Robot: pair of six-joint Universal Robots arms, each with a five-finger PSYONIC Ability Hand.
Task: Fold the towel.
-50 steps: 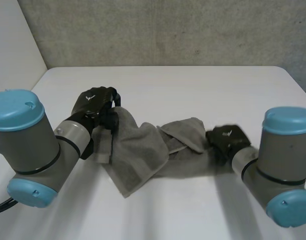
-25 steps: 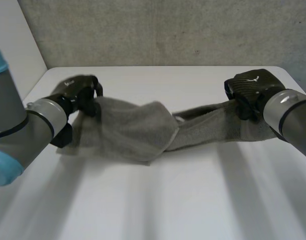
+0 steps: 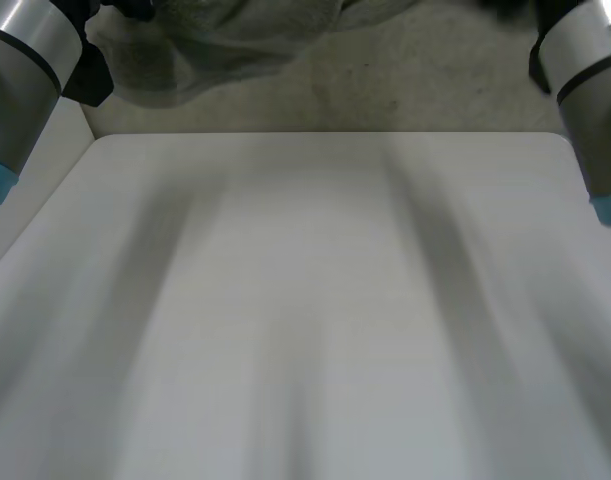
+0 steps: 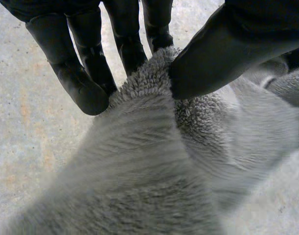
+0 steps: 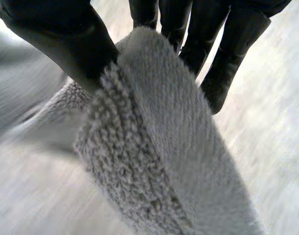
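Fingers (image 4: pixel 88 73) of the left hand (image 4: pixel 227 44) and right hand (image 5: pixel 61 34) are pinching opposite ends of the towel (image 4: pixel 154 166), holding it crosswise at the frame's top, above the counter (image 3: pixel 305 300).

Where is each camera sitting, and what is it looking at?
Head view: behind the arms, looking down at the white table; left arm, right arm and the towel, held high, show.
Left wrist view: on that wrist, looking along the left hand, whose fingers pinch the towel.
Right wrist view: likewise, the right hand pinching the towel.
All share the towel.
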